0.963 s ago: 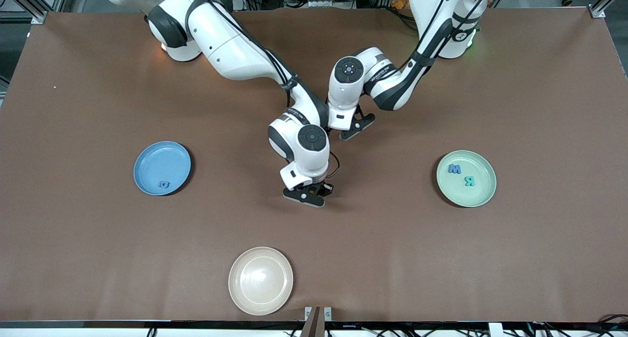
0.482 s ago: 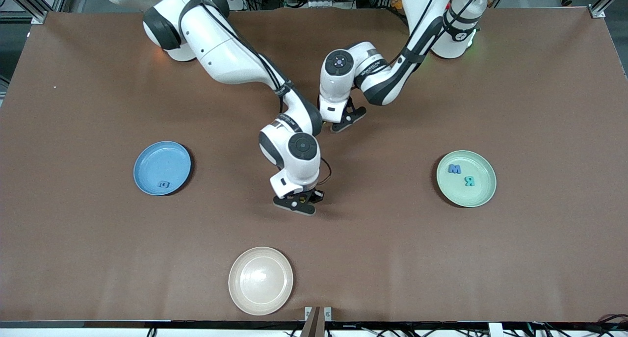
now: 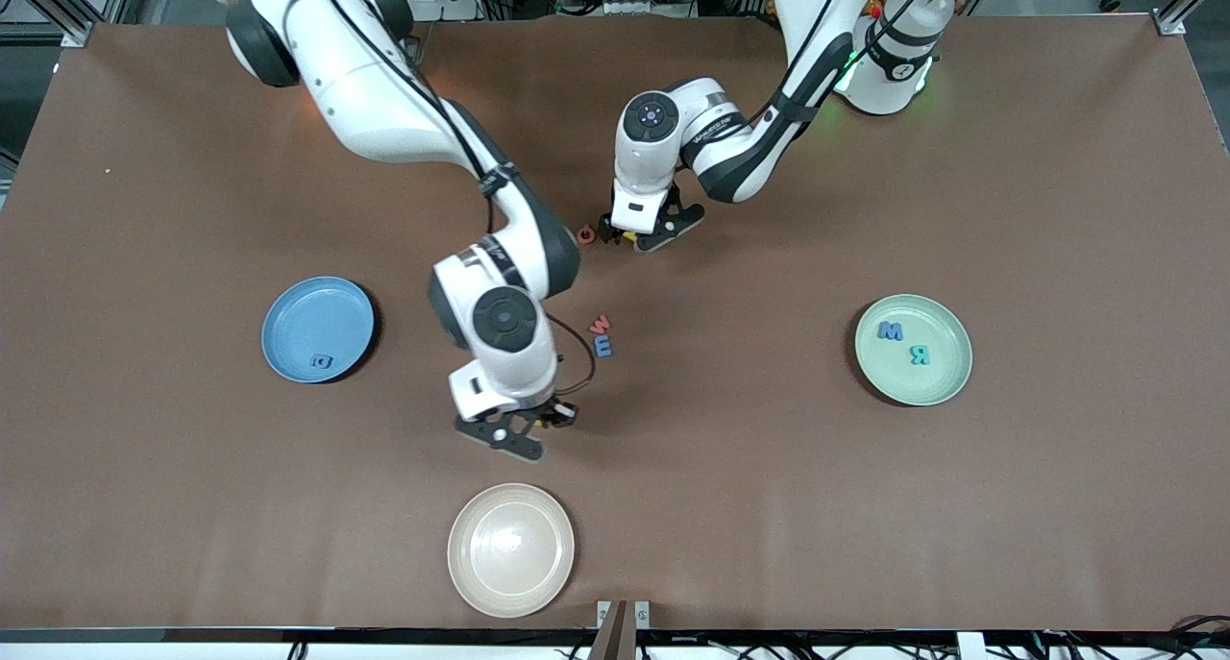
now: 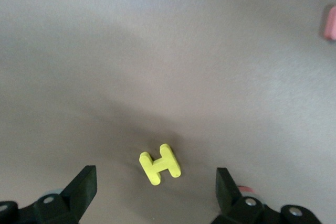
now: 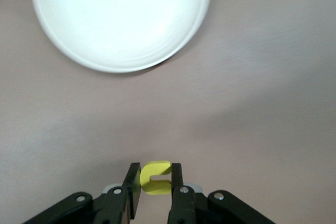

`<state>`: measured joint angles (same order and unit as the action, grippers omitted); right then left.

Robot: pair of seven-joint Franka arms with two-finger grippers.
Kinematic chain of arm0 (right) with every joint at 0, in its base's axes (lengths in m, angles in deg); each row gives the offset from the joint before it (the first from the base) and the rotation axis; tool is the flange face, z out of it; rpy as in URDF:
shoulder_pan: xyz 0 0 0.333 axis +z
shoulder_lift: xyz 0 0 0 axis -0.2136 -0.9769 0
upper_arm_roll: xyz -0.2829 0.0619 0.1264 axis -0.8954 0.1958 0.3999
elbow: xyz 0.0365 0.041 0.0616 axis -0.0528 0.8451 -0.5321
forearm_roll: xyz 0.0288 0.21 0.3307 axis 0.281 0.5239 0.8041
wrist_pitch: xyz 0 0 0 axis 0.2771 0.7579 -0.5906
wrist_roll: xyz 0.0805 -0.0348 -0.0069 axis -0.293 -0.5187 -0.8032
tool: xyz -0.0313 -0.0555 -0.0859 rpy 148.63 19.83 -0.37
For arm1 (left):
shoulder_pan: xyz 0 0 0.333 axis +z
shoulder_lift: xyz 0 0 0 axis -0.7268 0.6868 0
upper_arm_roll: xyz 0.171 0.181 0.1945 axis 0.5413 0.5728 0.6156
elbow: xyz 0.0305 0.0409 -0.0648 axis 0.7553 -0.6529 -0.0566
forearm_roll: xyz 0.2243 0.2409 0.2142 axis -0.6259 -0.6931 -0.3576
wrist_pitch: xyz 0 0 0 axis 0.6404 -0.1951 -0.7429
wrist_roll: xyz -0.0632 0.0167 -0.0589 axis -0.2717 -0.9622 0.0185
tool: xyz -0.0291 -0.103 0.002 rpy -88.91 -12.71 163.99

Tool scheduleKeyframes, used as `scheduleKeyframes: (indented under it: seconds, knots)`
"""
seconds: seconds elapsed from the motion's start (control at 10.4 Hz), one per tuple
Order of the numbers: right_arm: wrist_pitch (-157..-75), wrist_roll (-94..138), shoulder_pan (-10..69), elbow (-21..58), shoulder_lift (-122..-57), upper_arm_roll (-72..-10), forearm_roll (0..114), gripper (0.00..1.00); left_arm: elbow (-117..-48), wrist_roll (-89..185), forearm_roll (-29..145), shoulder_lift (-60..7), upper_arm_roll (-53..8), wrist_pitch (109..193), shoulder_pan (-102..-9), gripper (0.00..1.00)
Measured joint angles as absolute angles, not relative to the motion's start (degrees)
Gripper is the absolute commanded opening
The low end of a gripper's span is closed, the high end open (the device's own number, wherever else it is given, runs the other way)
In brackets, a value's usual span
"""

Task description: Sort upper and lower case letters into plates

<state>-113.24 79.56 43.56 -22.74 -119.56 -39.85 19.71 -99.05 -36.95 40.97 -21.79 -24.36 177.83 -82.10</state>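
Observation:
My right gripper (image 3: 517,438) is shut on a small yellow letter (image 5: 156,178) and holds it above the bare table near the cream plate. My left gripper (image 3: 637,236) is open, low over a yellow H (image 4: 160,164) that lies flat between its fingers (image 4: 84,184). A red letter (image 3: 586,234) lies beside the left gripper. A red letter (image 3: 600,324) and a blue letter (image 3: 603,346) lie side by side mid-table. The sky blue plate (image 3: 298,314) holds one blue letter (image 3: 320,361). The mint green plate (image 3: 937,381) holds a blue M (image 3: 890,330) and a teal R (image 3: 920,355).
A cream-beige plate (image 3: 510,549) sits near the table's front edge, nearer to the front camera than my right gripper; it also shows in the right wrist view (image 5: 121,19). A red letter (image 4: 331,23) shows at the edge of the left wrist view.
My right gripper has moved with the yellow letter toward the cream plate, uncovering the red and blue letters mid-table. My left gripper has shifted toward the robots' bases, over the yellow H.

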Motion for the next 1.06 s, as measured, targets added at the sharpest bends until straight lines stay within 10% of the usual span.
scheduleKeyframes:
  seconds: [0.39,1.06]
  knots:
    - [-102.8,72.4,33.2,-20.2,-113.1,-39.8,25.4,0.0,-98.3,-40.9,38.2,-18.7,-24.4,177.8,-83.4,1.0]
    - [-119.2,43.1,19.7,27.1,-86.4,-39.9,29.2,0.0,-96.8,-41.2,36.8,-17.1,-24.2,177.9,-83.5,0.5]
